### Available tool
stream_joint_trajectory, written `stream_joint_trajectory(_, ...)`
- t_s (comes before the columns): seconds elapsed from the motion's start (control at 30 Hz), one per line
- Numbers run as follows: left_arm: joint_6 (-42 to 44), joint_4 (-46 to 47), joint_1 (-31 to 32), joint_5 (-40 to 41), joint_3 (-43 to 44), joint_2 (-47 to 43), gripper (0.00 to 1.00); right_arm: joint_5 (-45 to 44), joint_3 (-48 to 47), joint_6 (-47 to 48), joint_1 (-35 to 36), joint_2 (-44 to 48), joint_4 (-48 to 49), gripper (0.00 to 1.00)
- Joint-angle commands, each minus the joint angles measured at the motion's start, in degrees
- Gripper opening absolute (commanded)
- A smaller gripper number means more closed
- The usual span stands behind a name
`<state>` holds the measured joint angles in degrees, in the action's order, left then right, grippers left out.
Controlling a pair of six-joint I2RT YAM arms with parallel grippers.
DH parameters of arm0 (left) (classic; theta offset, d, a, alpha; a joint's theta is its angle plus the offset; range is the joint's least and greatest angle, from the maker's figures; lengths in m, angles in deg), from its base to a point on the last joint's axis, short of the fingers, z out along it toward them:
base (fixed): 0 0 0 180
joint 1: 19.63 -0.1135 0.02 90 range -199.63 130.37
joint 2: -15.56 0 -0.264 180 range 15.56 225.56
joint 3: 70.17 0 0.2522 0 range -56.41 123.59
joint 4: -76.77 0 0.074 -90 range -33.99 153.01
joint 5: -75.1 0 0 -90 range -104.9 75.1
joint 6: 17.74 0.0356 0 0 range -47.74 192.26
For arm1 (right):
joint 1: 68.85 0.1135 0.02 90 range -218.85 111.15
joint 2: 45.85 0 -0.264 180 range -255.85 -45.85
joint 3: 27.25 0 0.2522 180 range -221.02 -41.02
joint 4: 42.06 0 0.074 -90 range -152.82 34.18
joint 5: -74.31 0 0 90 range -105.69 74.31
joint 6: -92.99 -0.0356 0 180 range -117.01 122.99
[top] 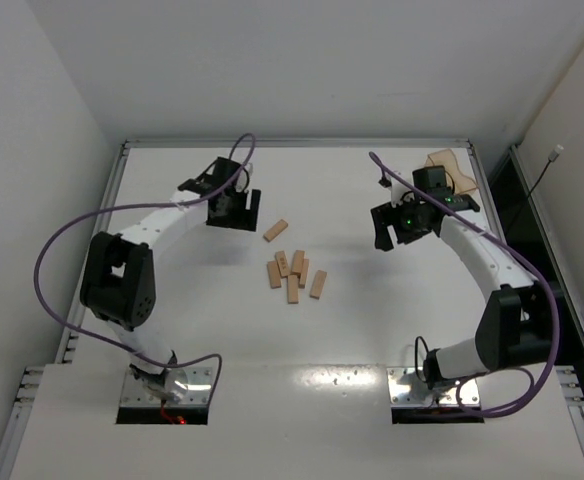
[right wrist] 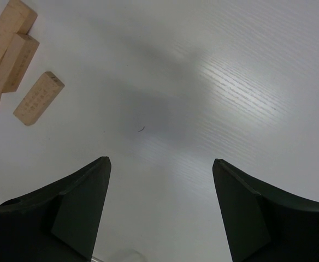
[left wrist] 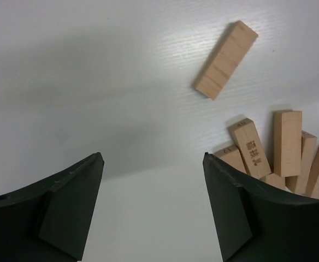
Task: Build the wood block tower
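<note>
1. Light tan wood on a white table (top: 372, 330): about six wood blocks (top: 294, 274) in a loose, flat cluster at the centre of the overhead frame, some overlapping, not yet stacked.
2. Just above and left of that cluster, a lone block (top: 275, 230), flat and askew, apart from the rest.
3. Upper left of centre in the overhead view: the left gripper (top: 234, 212), over bare tabletop, near the lone block without touching it.
4. From the left wrist camera: left gripper (left wrist: 152, 164) with jaws spread wide, only white table between them; lone block (left wrist: 225, 60) at upper right, cluster at lower right, partly hidden behind a finger.
5. Writing: dark printed characters on the face of one printed block (left wrist: 249, 148) in that cluster, too small to read; fainter rows of print on another at the frame's right edge, likewise unreadable.
6. Right of centre in the overhead view: the right gripper (top: 397, 232), well apart from the blocks, with a translucent orange-tan tray (top: 450, 165) behind it near the table's upper right corner.
7. From the right wrist camera: right gripper (right wrist: 160, 164) parted wide and empty over bare table; wood blocks (right wrist: 12, 49) in the upper left corner, the nearest marked with faint, illegible lines of print.
</note>
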<state>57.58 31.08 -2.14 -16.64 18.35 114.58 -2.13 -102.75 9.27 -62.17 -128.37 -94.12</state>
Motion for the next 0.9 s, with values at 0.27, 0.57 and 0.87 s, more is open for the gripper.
stream_joint_trajectory(0.27,-11.00,-6.23,13.87,21.69,1.52,4.15,0.63,0.06,0.48,0.31,0.35,2.36,2.18,0.73)
stream_joint_trajectory(0.57,-0.18,-0.52,8.88,20.82,8.64,11.80,0.12,0.59,3.64,0.84,-0.17,5.70,1.13,0.73)
stream_joint_trajectory(0.87,5.79,3.87,8.87,15.46,11.55,18.57,0.00,0.59,4.69,0.84,-0.17,6.23,1.65,0.73)
